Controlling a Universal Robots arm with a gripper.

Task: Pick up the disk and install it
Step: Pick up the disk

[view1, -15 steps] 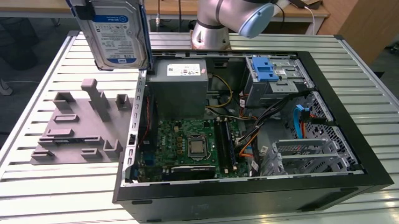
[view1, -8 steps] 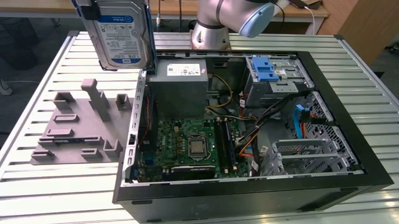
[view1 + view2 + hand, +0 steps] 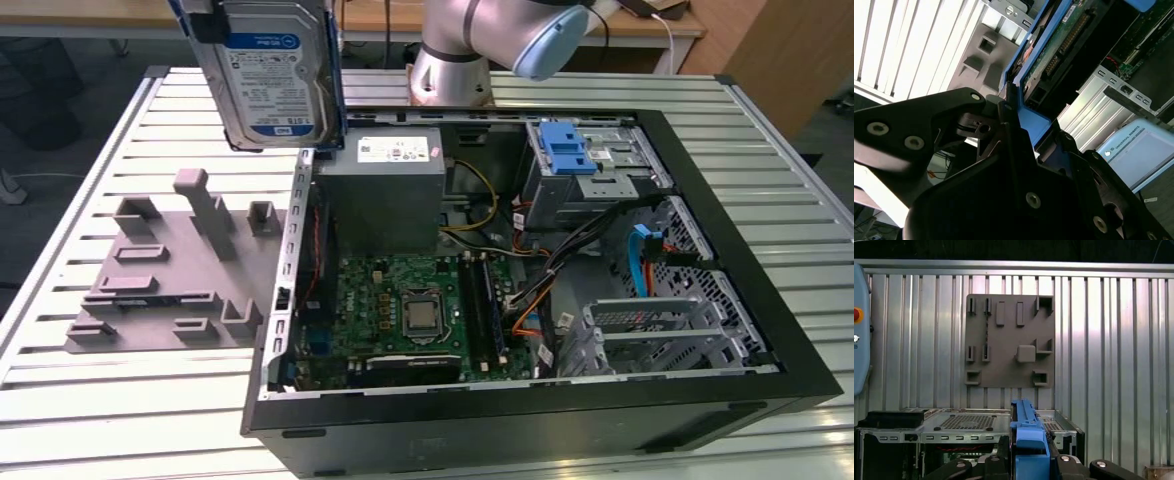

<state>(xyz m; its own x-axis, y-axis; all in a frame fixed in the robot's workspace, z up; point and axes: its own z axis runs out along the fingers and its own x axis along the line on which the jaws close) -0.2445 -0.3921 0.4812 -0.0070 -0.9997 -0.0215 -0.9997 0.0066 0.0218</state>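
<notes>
Above slatted table (image 3: 127, 405): disk (image 3: 274, 75) in tool (image 3: 1029, 452)

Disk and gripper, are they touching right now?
Touching. In the second wrist view the gripper clamps the disk by its blue frame, with its fingers pressed against both sides and no gap.

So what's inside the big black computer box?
A green circuit board, a grey metal box, a metal cage with a blue latch, and coloured cables. Whatever lies beneath the grey box is covered. The disk isn't inside yet.

High exterior — wrist views beside disk (image 3: 1028, 440)
</notes>
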